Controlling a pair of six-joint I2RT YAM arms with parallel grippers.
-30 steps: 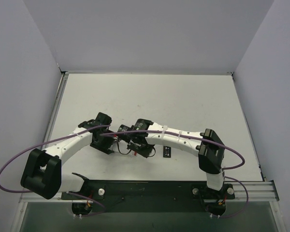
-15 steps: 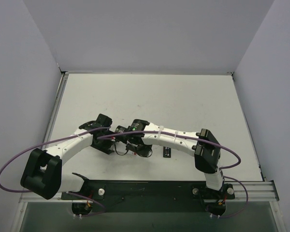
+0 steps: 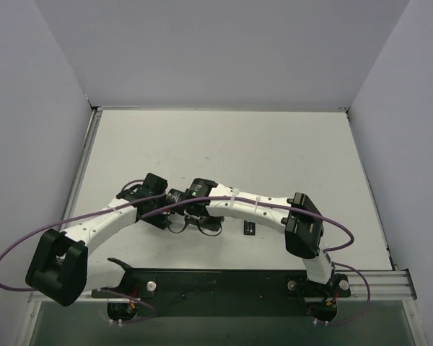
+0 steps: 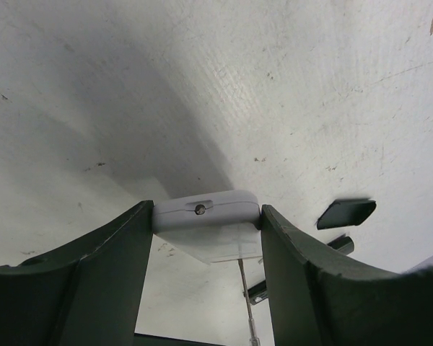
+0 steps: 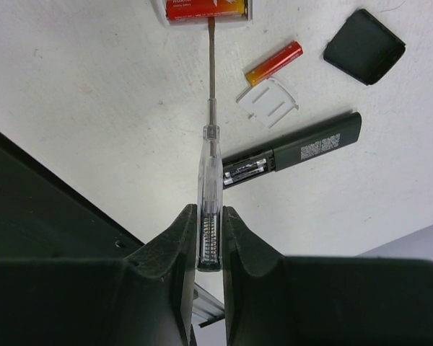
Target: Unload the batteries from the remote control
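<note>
White tabletop [image 3: 274, 144] carries everything close to its near edge, around the middle. The remote control [image 5: 303, 148], a black bar, lies flat with its open recess end just beside the handle of the screwdriver [image 5: 211, 72]. Dark printed cells fill that recess. The left gripper [image 4: 206, 238] is clamped on a white casing [image 4: 206, 213], 1 finger on each side. The right gripper [image 5: 208, 216] is closed around the screwdriver's clear handle. A black cover [image 5: 364, 45] and a smaller white cover [image 5: 268, 102] lie loose nearby. 1 of the batteries [image 5: 206, 9] sits inside the casing; a loose battery [image 5: 274, 63] rests just beside the white cover.

We judge the coming pry turns on this: the seated cell lies straight ahead of the right jaws, toward the left edge, its long axis crosswise to the shaft, whose tip reaches its side. The right arm would do the prying while the left only steadies the casing.
</note>
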